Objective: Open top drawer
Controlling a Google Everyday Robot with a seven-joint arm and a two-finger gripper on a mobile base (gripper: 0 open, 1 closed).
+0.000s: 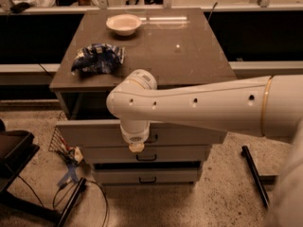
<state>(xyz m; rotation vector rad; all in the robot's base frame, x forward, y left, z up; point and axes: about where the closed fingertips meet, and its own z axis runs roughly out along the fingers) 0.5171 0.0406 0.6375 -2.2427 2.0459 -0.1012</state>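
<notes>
The top drawer [189,135] is the widest grey front, below the brown cabinet top [165,56]. A dark gap shows above its front panel, so it looks pulled out toward me. My gripper [136,148] hangs from the white arm, pointing down, right in front of the drawer's front panel at its middle. It covers only the left end of the small black handle [152,138]. Below are the two narrower drawers, the middle one [180,154] and the bottom one [147,176], both closed.
A white bowl [123,23] and a crumpled blue bag [97,59] lie on the cabinet top. A wire basket with litter [64,145], cables and a black stand [14,150] sit at the left. A black bar [255,174] lies on the floor at the right.
</notes>
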